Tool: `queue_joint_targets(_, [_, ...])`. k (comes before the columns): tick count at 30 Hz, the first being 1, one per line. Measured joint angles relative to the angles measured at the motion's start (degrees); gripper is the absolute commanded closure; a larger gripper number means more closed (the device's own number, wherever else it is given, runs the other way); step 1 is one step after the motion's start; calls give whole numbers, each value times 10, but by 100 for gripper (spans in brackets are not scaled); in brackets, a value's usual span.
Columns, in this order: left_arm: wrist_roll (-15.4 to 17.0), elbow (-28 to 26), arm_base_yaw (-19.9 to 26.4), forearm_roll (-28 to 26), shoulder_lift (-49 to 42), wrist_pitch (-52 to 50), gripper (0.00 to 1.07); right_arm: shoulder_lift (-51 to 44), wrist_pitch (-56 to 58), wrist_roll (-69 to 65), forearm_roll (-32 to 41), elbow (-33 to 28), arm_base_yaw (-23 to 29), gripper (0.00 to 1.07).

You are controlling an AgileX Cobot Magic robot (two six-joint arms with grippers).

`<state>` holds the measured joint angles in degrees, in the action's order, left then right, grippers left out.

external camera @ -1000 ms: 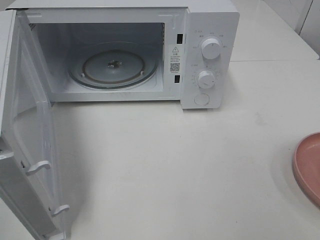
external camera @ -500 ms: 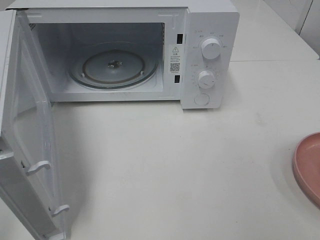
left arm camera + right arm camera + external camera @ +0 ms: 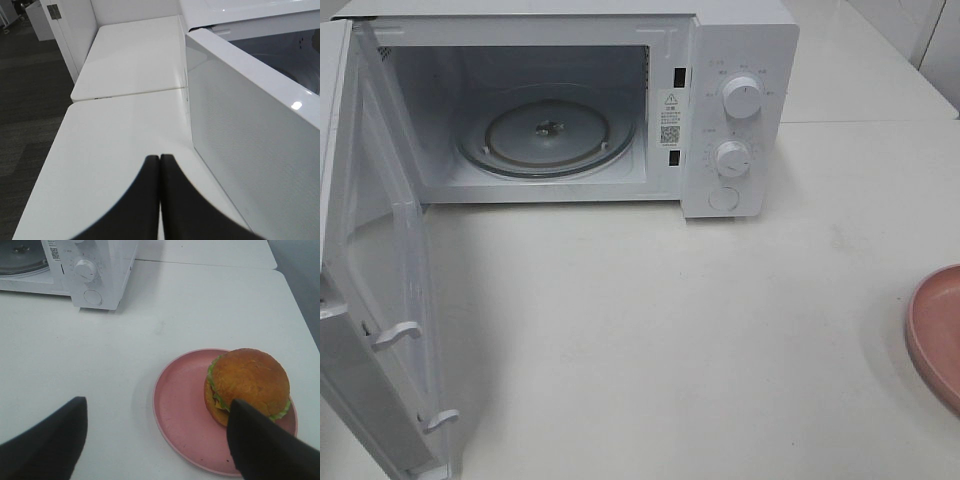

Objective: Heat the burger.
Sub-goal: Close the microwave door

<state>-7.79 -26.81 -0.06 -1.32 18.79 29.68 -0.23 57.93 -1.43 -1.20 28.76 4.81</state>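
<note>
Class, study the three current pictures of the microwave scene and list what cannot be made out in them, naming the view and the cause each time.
- Burger: absent from the exterior high view; only part of the pink plate shows, cut by the right edge.
- Burger's near side, right wrist view: hidden behind a finger of the right gripper.
- Dial markings on the microwave: too small to read.
- Microwave door, left wrist view: cut off by the frame edges.

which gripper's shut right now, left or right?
The left gripper: its black fingers press together with no gap, holding nothing. The right gripper has its fingers spread wide.
</note>
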Motion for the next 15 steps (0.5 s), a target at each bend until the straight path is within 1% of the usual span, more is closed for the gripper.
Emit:
queue_joint_targets(1, [0, 21, 0, -3, 19, -47, 107, 0, 0, 0, 0, 0, 0, 32])
queue_joint_targets(2, [0, 32, 0, -5, 30, -74, 107, 0, 0, 0, 0, 0, 0, 32])
queue_joint_targets(3, [0, 32, 0, -5, 30, -74, 107, 0, 0, 0, 0, 0, 0, 32])
queue_joint_targets(5, [0, 60, 0, -9, 81, -162, 107, 0, 0, 0, 0, 0, 0, 32])
queue_joint_targets(6, [0, 60, 0, -9, 81, -162, 107, 0, 0, 0, 0, 0, 0, 32])
queue_joint_targets(7, [0, 67, 0, -9, 97, -185, 107, 0, 0, 0, 0, 0, 0, 32])
queue_joint_targets(8, [0, 83, 0, -9, 126, -230, 107, 0, 0, 0, 0, 0, 0, 32])
queue_joint_targets(9, [0, 83, 0, -9, 126, -230, 107, 0, 0, 0, 0, 0, 0, 32])
queue_joint_targets(10, [0, 91, 0, -9, 143, -257, 107, 0, 0, 0, 0, 0, 0, 32])
queue_joint_targets(11, [0, 109, 0, -9, 173, -307, 107, 0, 0, 0, 0, 0, 0, 32])
queue_joint_targets(14, [0, 117, 0, -9, 190, -337, 107, 0, 0, 0, 0, 0, 0, 32])
queue_joint_targets(15, [0, 141, 0, -9, 225, -399, 107, 0, 0, 0, 0, 0, 0, 32])
